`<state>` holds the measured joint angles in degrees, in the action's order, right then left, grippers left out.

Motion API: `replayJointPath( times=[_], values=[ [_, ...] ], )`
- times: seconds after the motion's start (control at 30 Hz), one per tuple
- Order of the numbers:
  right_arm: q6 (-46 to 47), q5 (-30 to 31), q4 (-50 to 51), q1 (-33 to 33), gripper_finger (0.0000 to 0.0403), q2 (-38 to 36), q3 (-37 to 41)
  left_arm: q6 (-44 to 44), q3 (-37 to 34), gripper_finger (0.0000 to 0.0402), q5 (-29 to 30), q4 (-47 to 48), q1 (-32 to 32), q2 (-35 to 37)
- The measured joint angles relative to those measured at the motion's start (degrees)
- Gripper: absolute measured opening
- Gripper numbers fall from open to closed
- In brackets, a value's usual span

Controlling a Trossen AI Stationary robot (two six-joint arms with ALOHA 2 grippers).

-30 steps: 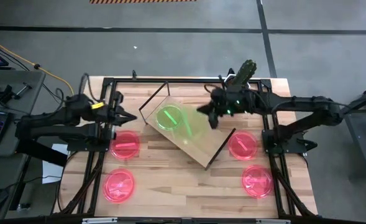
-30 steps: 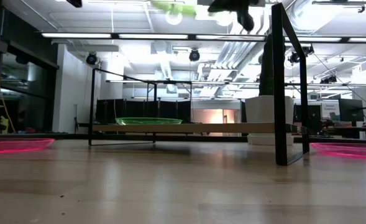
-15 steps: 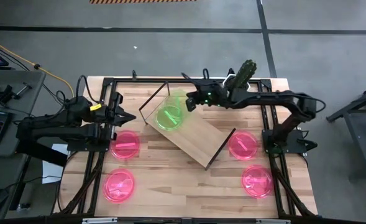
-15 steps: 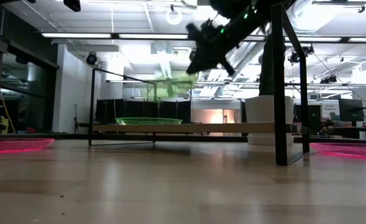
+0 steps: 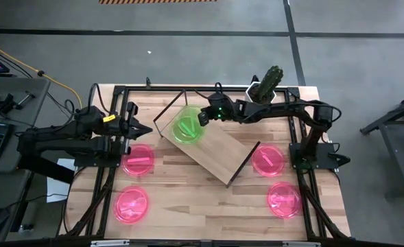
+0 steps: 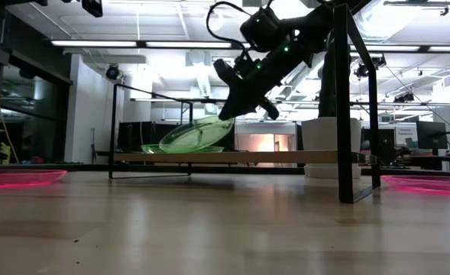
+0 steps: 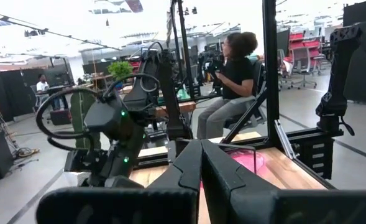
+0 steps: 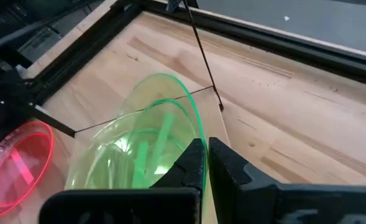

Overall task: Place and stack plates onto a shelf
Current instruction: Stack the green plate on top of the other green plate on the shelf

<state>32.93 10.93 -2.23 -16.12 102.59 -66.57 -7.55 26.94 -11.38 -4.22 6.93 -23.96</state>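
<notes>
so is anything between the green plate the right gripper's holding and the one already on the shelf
Nothing visible. The right gripper holds the tilted green plate by its rim, directly over the other green plate on the shelf, its low edge about touching.

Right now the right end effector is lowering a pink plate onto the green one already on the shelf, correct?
Wrong colour. The plate pinched in the right end effector is green, as the right wrist view shows; it tilts over the green one already on the shelf.
</notes>
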Motion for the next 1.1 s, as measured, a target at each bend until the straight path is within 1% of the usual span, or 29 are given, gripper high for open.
replayJointPath(
  times=[0.27, 0.47, 0.63, 0.87, 1.1],
  values=[
    [0.7, -0.2, -3.1, 1.3, 0.0, -0.1, 0.0, 0.0, 0.0, 0.0, 0.1, 0.0, 0.0, -0.3],
    [1.7, -0.2, -3.4, 2.3, 0.0, -0.1, 0.0, -0.1, 0.0, 0.0, 0.1, -0.1, 0.0, -0.3],
    [1.8, 1.3, -4.7, 2.8, 0.0, 1.6, 0.0, -0.1, 0.0, 0.0, 0.1, -0.4, 0.0, -0.3],
    [3.1, 1.0, -6.2, 2.8, 0.0, 4.4, 0.0, -0.1, 0.0, 0.0, 0.1, -0.4, 0.0, -0.3],
    [2.5, 0.5, -6.9, 2.8, 0.0002, 4.8, 0.0, -0.1, 0.0, 0.0, 0.1, -0.2, 0.0, -0.3]
  ],
)
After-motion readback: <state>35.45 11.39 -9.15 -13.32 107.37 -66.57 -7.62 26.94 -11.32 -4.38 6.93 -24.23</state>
